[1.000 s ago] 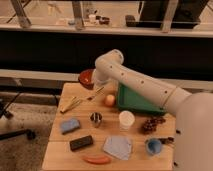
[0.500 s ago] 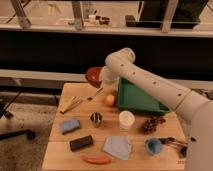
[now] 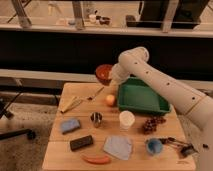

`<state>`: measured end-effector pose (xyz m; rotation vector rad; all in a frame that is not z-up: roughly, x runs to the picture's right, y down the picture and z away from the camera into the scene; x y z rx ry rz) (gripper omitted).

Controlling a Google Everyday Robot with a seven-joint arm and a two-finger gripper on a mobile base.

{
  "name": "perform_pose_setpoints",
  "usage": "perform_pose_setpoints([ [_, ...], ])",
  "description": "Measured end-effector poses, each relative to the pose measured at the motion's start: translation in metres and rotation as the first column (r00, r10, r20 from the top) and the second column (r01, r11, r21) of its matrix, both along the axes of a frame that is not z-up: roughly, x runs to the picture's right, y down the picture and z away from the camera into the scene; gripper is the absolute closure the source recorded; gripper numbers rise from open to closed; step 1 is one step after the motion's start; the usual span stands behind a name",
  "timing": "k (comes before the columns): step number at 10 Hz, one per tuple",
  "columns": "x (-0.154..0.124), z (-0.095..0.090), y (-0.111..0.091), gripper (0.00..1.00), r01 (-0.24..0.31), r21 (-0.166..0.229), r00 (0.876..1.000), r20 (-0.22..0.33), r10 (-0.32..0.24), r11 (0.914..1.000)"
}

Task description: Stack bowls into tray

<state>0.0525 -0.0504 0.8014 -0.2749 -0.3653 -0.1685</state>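
A reddish-orange bowl hangs tilted in the air over the table's far edge, just left of the dark green tray. My gripper is at the bowl's right rim and shut on it, mostly hidden behind the white wrist. The white arm reaches in from the right and crosses above the tray's far right corner. Nothing lies in the tray.
On the wooden table are an orange, a metal cup, a white cup, grapes, a blue cup, a grey-blue cloth, a blue sponge and a spoon.
The arm has carried the bowl to the right, closer to the tray's left side. The items on the table have not moved.
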Motion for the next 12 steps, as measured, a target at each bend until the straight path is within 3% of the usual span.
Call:
perform_pose_setpoints([
  [5,0.043,0.01,-0.003,1.0,-0.058,-0.011,0.998,-0.033,0.058,0.9982],
  [12,0.095,0.04,0.012,1.0,-0.112,-0.046,0.991,-0.083,0.108,0.9926],
])
